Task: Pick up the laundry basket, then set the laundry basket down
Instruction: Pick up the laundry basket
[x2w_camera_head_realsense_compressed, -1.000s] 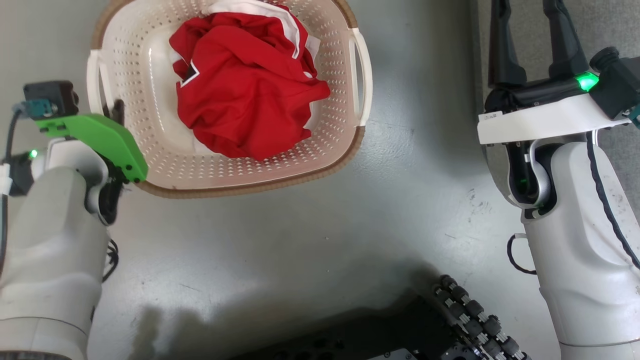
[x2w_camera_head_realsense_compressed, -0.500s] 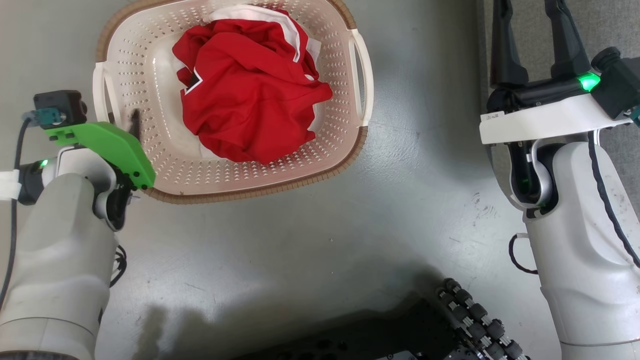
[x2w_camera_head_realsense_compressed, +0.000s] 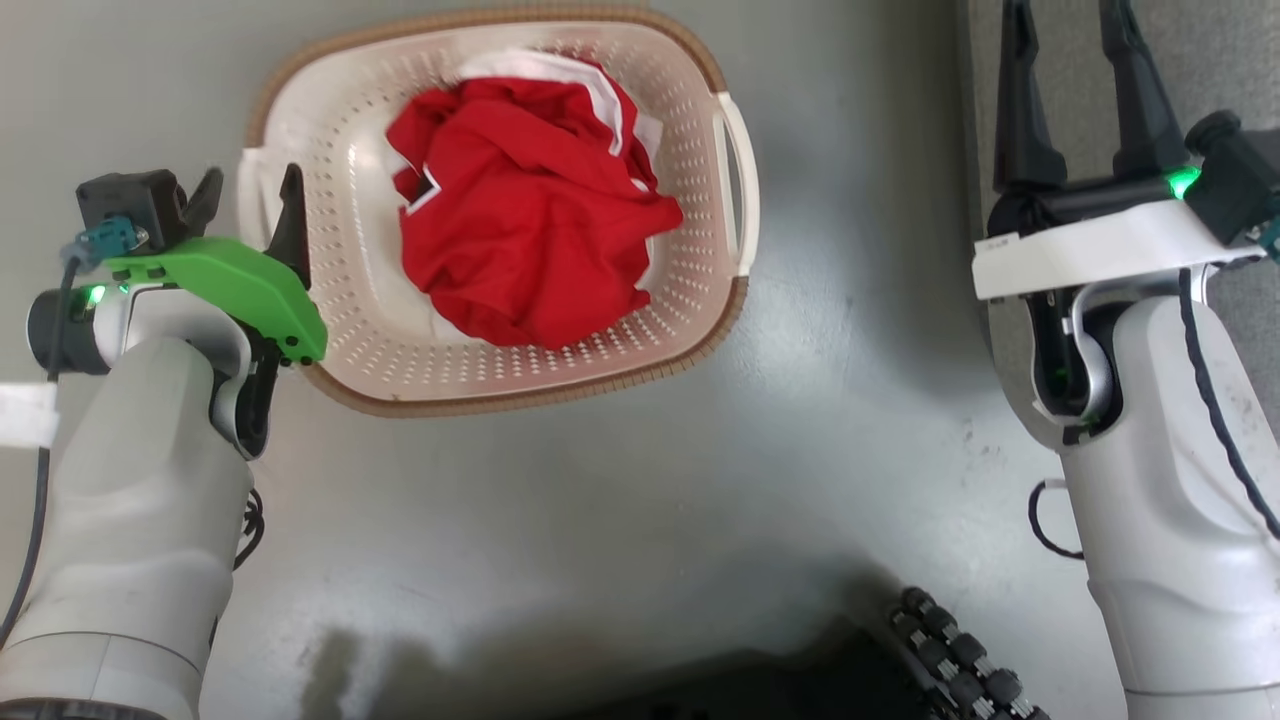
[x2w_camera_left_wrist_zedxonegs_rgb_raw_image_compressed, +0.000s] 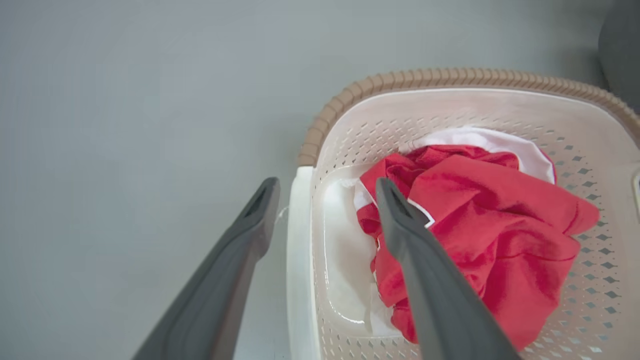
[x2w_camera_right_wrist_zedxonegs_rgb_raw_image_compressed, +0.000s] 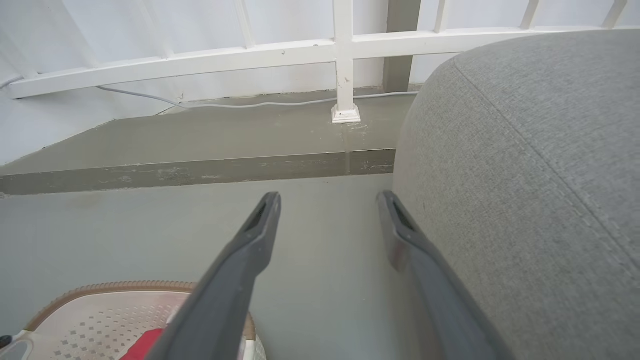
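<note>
The laundry basket stands on the grey floor; it is cream, perforated, with a brown rim and a crumpled red and white garment inside. My left gripper is open at the basket's left side. One finger is outside the wall and the other is over the inside. In the left wrist view the white side handle lies between the fingers of the left gripper, which are apart from it. My right gripper is open and holds nothing, well to the right of the basket. The right wrist view shows the right gripper above bare floor and the basket at lower left.
A grey upholstered seat stands close on the right of my right gripper. Ahead of it are a raised ledge, a white railing and a cable along the wall. My base's dark wheels are at the bottom of the head view.
The head camera has shifted a little. My left gripper has risen beside the basket's left handle, so both fingers now show astride it. The right arm has held its pose.
</note>
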